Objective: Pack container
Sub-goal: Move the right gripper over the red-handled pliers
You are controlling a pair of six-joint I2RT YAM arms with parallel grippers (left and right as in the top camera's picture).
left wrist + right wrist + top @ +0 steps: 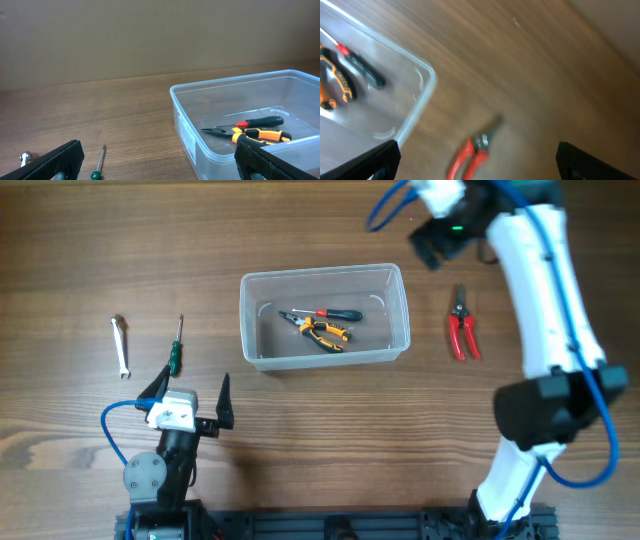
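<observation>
The container [320, 272] is a clear plastic tub at the table's middle. Inside it lie a red-and-black screwdriver [335, 314] and orange-and-black pliers [325, 332]. Red pruning shears [461, 328] lie on the table to its right. My right gripper [432, 242] hovers high, beyond the tub's far right corner, open and empty. In the blurred right wrist view, the shears [470, 157] lie on the wood below the open gripper [480, 160], next to the tub's corner [422, 95]. My left gripper [190, 392] is open near the front left, empty.
A green-handled screwdriver [176, 350] and a small silver wrench [120, 345] lie on the wood left of the tub. The left wrist view shows the green screwdriver [98, 165] between its fingers and the tub wall [200, 145] at right.
</observation>
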